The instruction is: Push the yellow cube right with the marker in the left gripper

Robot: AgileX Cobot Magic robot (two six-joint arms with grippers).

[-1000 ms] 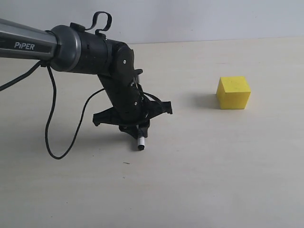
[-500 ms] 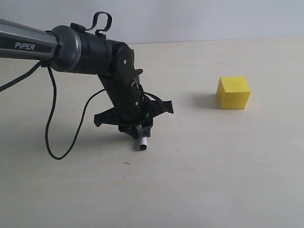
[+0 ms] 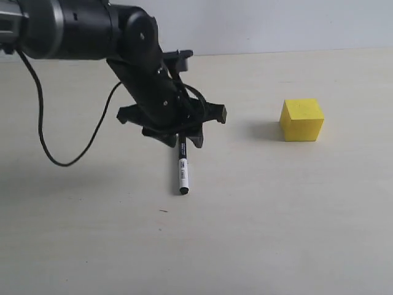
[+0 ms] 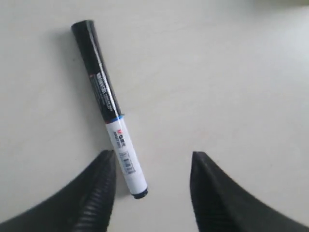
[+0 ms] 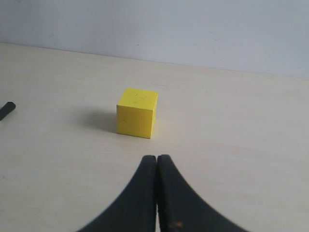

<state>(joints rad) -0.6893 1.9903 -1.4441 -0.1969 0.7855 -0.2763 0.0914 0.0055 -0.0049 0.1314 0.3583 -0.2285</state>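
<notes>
The marker [image 3: 182, 170] lies flat on the table, black cap end under my left gripper [image 3: 180, 137], white barrel pointing toward the front. That gripper hovers above it, open and holding nothing. In the left wrist view the marker [image 4: 110, 110] rests on the table beside one fingertip [image 4: 105, 163], free of both, with my left gripper [image 4: 152, 159] spread wide. The yellow cube [image 3: 301, 120] sits well to the right of the marker, untouched. My right gripper [image 5: 157, 159] is shut and empty, a short way in front of the cube [image 5: 137, 112].
The pale table [image 3: 276, 215] runs back to a white wall [image 3: 276, 24]. A black cable [image 3: 67, 157] loops down from the left arm onto the table at the left. The marker's black end [image 5: 6, 110] shows at the edge of the right wrist view.
My left gripper has risen while opening. The marker, flat between the fingers before, now lies released on the table. The cube has not moved.
</notes>
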